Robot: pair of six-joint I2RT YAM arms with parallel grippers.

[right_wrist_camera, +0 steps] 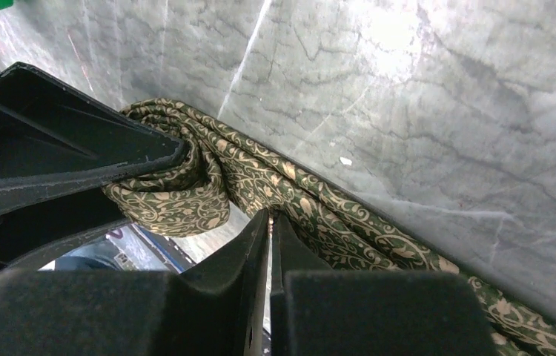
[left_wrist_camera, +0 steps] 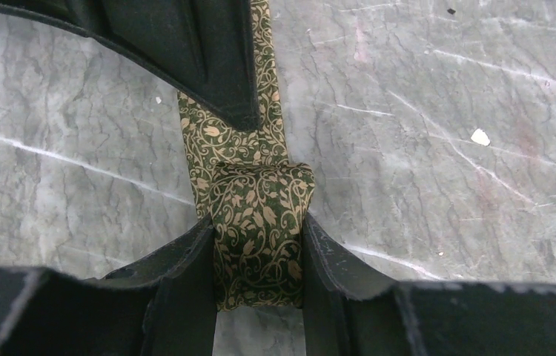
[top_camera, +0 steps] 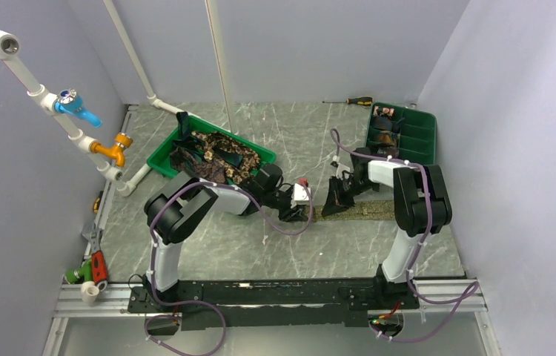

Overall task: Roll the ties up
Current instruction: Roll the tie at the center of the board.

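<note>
Centre frame overhead, the left gripper (left_wrist_camera: 259, 226) clamps the rolled end of an olive, vine-patterned tie (left_wrist_camera: 260, 189). The right gripper (right_wrist_camera: 270, 219), jaws closed together, rests its tips on the flat strip just beyond (the overhead view shows that strip trailing rightward across the table (top_camera: 260, 245)).

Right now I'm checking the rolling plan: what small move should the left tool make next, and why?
Probably turn the coil another half-roll along the flat strip: the left tool clamps the coil, much of the strip lies unrolled, and the shut right tool seems to pin it ahead.
</note>
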